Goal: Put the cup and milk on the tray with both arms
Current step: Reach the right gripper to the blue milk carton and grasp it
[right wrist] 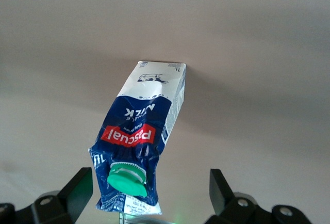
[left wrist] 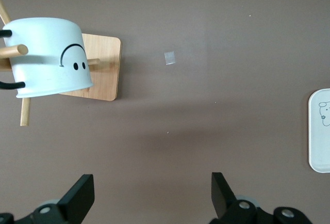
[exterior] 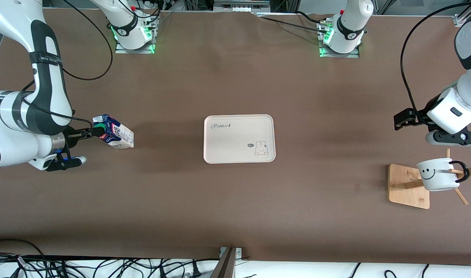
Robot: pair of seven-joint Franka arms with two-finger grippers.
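The cream tray [exterior: 239, 139] lies in the middle of the table; its edge shows in the left wrist view [left wrist: 319, 131]. The milk carton [exterior: 113, 132] is on the table toward the right arm's end, its green-capped top toward my right gripper [exterior: 89, 136]. In the right wrist view the carton [right wrist: 139, 131] has its top between the wide-open fingers [right wrist: 77, 188], which do not touch it. The smiley mug [exterior: 438, 173] hangs on a wooden rack toward the left arm's end. My left gripper [exterior: 403, 119] is open and empty, over bare table beside the mug [left wrist: 49, 56].
The rack's square bamboo base [exterior: 407, 189] and its pegs stand under the mug; the base also shows in the left wrist view [left wrist: 105, 69]. A small pale square [left wrist: 169, 58] lies on the table near the rack. Cables run along the table edge nearest the front camera.
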